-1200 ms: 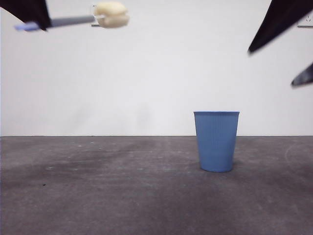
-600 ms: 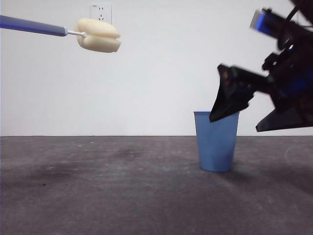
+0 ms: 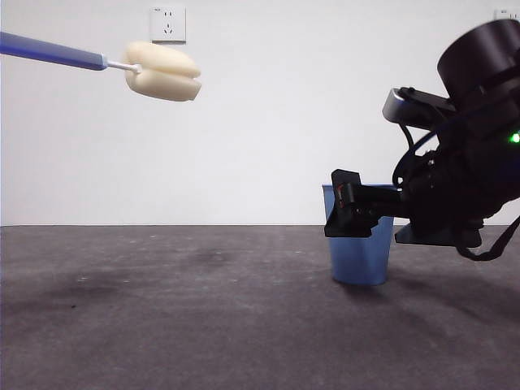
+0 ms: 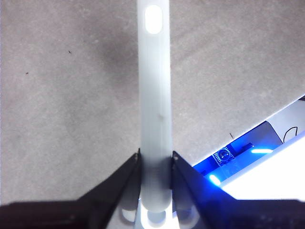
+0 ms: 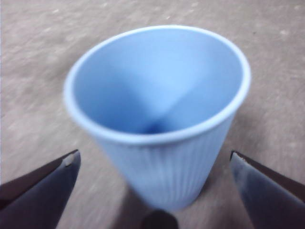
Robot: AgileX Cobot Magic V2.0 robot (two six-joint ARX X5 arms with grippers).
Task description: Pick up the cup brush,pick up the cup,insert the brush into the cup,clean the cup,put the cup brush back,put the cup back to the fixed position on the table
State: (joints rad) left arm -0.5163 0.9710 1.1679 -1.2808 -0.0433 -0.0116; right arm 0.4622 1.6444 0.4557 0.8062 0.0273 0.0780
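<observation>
1. Right now the left gripper (image 4: 155,160) pinches the cup brush (image 4: 154,95) by its flat handle, jaws pressed against both sides of it.
2. Front view: the brush (image 3: 122,63) is in the upper left of the frame, high in the air, handle entering from the left edge, nearly level, sloping slightly down toward the sponge head (image 3: 162,71).
3. Left arm itself is out of the front view; only the brush shows.
4. Right gripper (image 3: 351,213) comes in from the right edge, mid-height, arm body big and dark at the upper right, jaws reaching level toward the cup (image 3: 358,258).
5. Right wrist view: jaws spread wide, one on each side of the cup (image 5: 159,117), not touching it.
6. Cup stands upright on the table (image 3: 162,317), right of centre in the front view, its upper part partly hidden by the gripper.
7. Open room: table left of the cup is bare to the left edge; wide air gap between sponge head and cup.
8. Wall socket (image 3: 167,23) sits on the wall near the top edge, just above the sponge.
</observation>
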